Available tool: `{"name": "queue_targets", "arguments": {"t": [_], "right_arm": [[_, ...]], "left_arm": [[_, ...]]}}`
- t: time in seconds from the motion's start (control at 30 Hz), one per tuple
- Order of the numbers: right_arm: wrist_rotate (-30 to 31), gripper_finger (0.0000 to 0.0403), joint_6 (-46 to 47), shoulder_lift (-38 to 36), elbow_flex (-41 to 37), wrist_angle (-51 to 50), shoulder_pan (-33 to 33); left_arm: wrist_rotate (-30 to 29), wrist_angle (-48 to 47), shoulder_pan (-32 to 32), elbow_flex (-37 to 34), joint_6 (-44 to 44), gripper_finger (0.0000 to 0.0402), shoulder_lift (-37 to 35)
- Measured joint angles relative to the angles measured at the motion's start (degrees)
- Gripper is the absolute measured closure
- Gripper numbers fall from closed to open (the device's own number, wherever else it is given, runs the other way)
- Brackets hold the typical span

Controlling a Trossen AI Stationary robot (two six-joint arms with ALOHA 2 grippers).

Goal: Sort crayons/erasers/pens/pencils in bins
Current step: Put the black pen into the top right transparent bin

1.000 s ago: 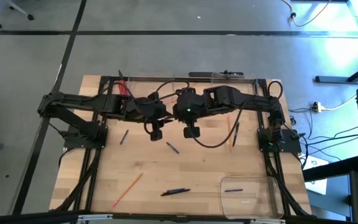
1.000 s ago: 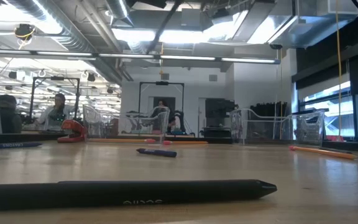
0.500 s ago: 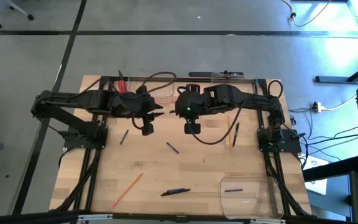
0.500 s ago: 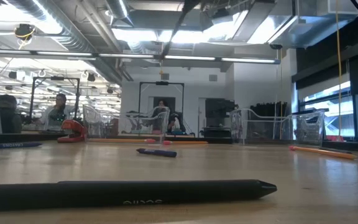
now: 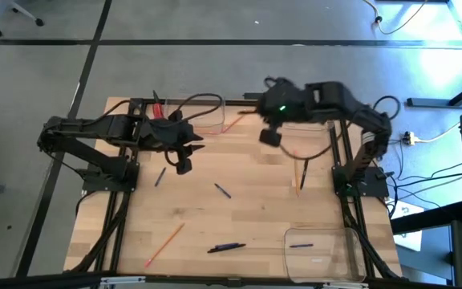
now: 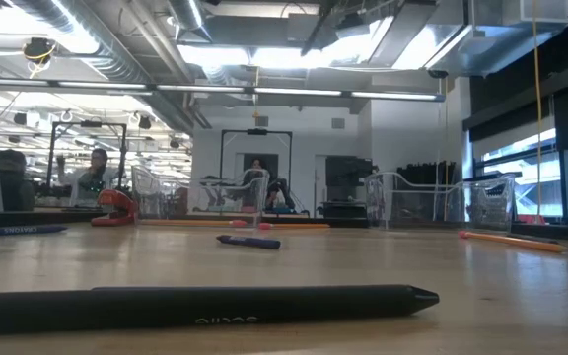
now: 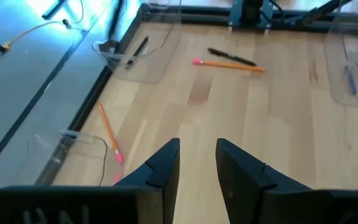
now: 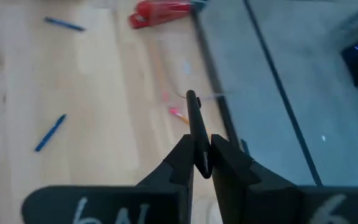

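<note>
My right fingers (image 8: 201, 163) are clenched on a slim black pen (image 8: 196, 127), which stands up between them, high over the far edge of the pale wooden surface (image 5: 255, 209). A clear plastic bin (image 5: 201, 112) with rounded corners lies against that far edge, and I take it as my landmark. My right hand hangs just to the right of that bin, above another clear tray (image 5: 307, 108) that is hard to make out. I judge this step to be carrying the pen to its tray. To do it well, I should come low over the tray's middle, level the pen, then let go, so it cannot bounce over the shallow wall.

My left fingers (image 7: 196, 168) are parted and hold nothing, hovering just in front of the bin's middle.

Well in front of the bin lie loose dark pens (image 5: 225, 247) and a thin orange pencil (image 5: 164, 244). A red stapler-like thing (image 8: 162, 12) sits left of the bin. Behind the surface is an open workshop with ceiling lights, benches and seated people.
</note>
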Motion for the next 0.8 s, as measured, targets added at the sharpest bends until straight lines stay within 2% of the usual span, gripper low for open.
{"name": "queue_targets", "arguments": {"t": [0.23, 0.37, 0.6, 0.7, 0.8], "right_arm": [[4.9, 0.0360, 7.8, -3.6, -2.1, -6.8, -5.7], [5.4, 0.0360, 10.9, -5.1, -7.3, -6.7, -8.0], [7.1, 0.0360, 16.6, -12.4, -25.1, -5.2, -10.9], [6.7, 0.0360, 17.6, -16.8, -34.2, 0.5, -13.3], [2.5, 0.0360, 13.3, -20.5, -42.6, 9.1, -16.2]], "left_arm": [[0.0, -0.2, 0.0, 0.0, 0.0, 0.0305, 0.0], [0.0, -0.2, 0.0, 0.0, 0.1, 0.0305, 0.0], [-0.1, -0.2, 0.0, 0.0, 2.0, 0.0305, 0.0], [-0.2, -0.2, 0.1, 0.0, 4.0, 0.0305, 0.1], [-0.8, 0.4, 0.9, 0.0, 4.9, 0.0305, 0.1]]}}
